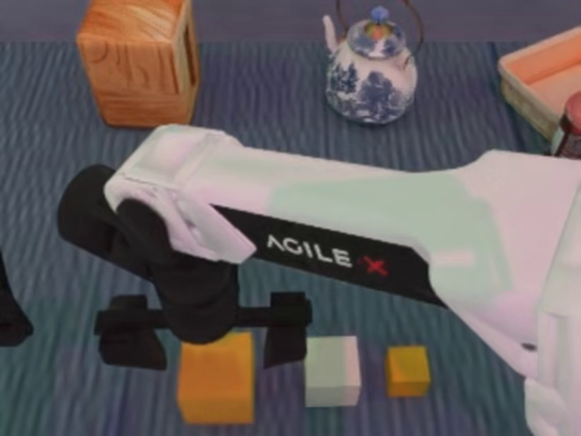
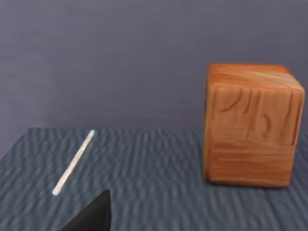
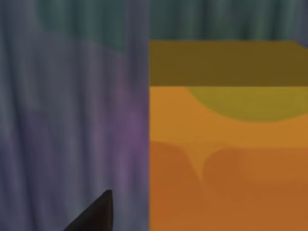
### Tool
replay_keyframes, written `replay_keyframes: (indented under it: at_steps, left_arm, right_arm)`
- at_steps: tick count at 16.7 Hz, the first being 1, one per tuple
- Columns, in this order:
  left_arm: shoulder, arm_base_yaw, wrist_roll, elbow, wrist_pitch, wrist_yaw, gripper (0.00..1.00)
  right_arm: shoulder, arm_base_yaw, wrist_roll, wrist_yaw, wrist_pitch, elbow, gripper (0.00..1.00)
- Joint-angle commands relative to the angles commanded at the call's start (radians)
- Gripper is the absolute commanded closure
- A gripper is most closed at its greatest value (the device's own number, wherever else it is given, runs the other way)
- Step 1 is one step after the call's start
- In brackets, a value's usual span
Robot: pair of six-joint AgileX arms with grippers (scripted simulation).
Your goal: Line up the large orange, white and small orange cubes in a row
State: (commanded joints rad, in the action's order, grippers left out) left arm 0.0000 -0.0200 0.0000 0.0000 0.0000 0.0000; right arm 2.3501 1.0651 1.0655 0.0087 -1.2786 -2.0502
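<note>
While your right end effector [image 1: 213, 331] hangs with its fingers spread wide over the large orange cube [image 1: 216, 377], holding nothing, treat this step as a clean withdrawal. All three cubes sit in a row near the desk's [image 1: 272, 100] front edge: the large orange cube toward the left, the white cube [image 1: 332, 370] just beside it with a narrow gap, and the small orange cube [image 1: 408, 371] next along, also apart. The row looks complete, so I judge only backing off remains.

Lift straight up before you swing the arm sideways. One dark finger [image 1: 287, 329] stands close to the gap between the large orange cube and the white cube, and any sideways drift there would likely nudge one of them out of line. The other finger [image 1: 132, 331] has bare cloth beside it.

For room, the front edge lies right below the cubes, so pull away toward the middle of the desk, not forward. Farther back, the wood-grain box [image 1: 138, 59] stands near the rear left corner, the blue-and-white teapot [image 1: 371, 68] at the rear centre, and a tray [image 1: 543, 77] at the rear right; the centre between is open. Your left end effector [image 1: 9, 318] waits at the left edge; I cannot tell whether it is open.
</note>
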Motion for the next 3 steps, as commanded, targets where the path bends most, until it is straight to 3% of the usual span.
replay_keyframes:
  at_steps: [3]
  left_arm:
    - [0.000, 0.000, 0.000, 0.000, 0.000, 0.000, 0.00]
  right_arm:
    - [-0.014, 0.001, -0.002, 0.000, -0.046, -0.043, 0.00]
